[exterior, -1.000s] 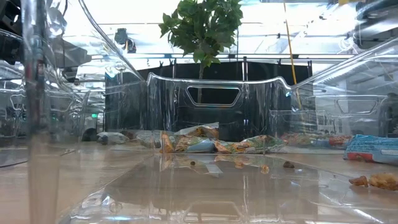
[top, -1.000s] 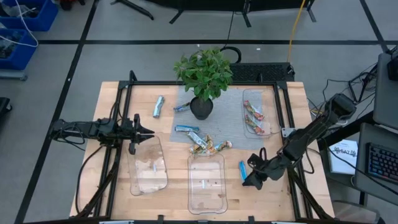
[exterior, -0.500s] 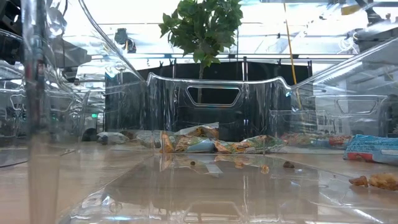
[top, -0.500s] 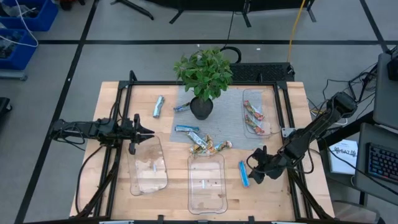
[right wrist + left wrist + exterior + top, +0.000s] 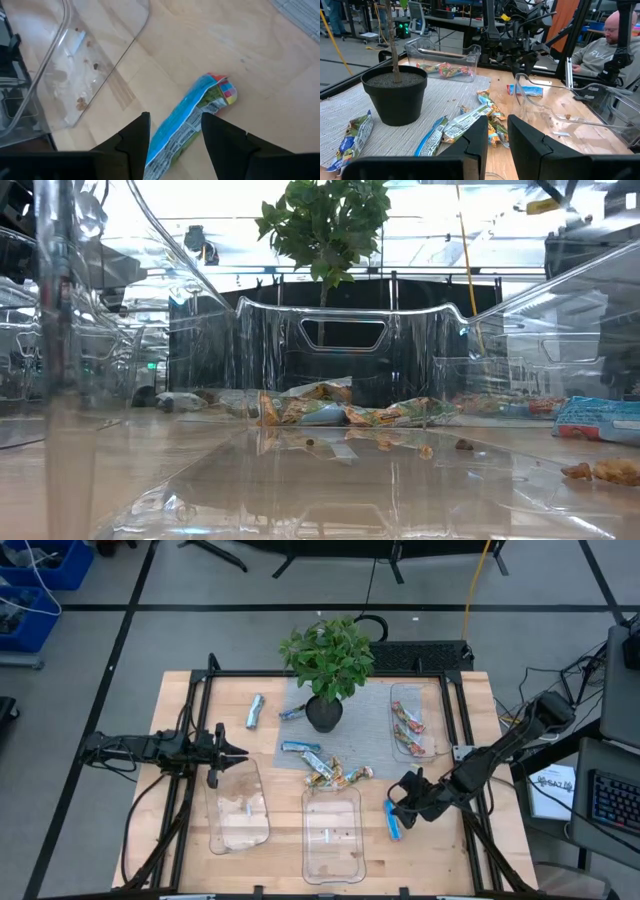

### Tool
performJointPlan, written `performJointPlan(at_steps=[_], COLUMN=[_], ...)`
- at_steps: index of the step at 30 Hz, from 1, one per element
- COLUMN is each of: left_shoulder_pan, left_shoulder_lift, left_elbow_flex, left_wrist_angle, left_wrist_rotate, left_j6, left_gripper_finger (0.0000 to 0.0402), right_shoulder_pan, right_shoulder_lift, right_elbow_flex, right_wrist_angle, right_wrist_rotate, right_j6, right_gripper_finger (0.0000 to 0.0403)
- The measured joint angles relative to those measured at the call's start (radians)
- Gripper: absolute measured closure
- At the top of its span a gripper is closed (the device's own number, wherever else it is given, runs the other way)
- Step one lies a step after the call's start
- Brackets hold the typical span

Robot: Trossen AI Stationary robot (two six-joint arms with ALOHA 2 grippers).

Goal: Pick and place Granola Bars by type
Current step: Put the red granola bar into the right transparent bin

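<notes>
Right pincer is held low over the blue bar near the tabletop's front edge, toward its right side, between the middle clear tray and the right edge; its fingers are seen spread apart, one on each side of the wrapper, with nothing clamped yet; the step in hand is judged to be the approach to picking this bar; next, the pincer would need to be lowered until the fingers straddle the wrapper across its narrow width, then closed, and the bar carried to the tray of its kind. Left pincer is parked near the left edge, by the far end of the left tray, its fingers slightly apart and holding nothing. More bars lie heaped at the tabletop's centre beside the potted plant; two lie toward the back; some are already sorted into the tray at the back right.
</notes>
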Motion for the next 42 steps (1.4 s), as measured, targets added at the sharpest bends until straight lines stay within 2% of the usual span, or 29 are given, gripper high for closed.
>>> performJointPlan(at_steps=[25,37,42], left_shoulder_pan=[0.000,0.000,0.000], left_shoulder_lift=[0.000,0.000,0.000], left_elbow_flex=[0.000,0.000,0.000], left_wrist_angle=[0.000,0.000,0.000], left_wrist_rotate=[0.001,0.000,0.000], left_j6=[0.000,0.000,0.000], left_gripper_finger=[0.0325,0.0325,0.0325], right_shoulder_pan=[-0.017,-0.020,-0.025], right_shoulder_lift=[0.109,0.133,0.133], right_elbow_flex=[0.000,0.000,0.000], right_wrist_angle=[0.113,0.111,0.111], right_wrist_rotate=[-0.030,-0.026,-0.027], right_j6=[-0.014,-0.006,-0.005], right_gripper_finger=[0.0234,0.0234,0.0255])
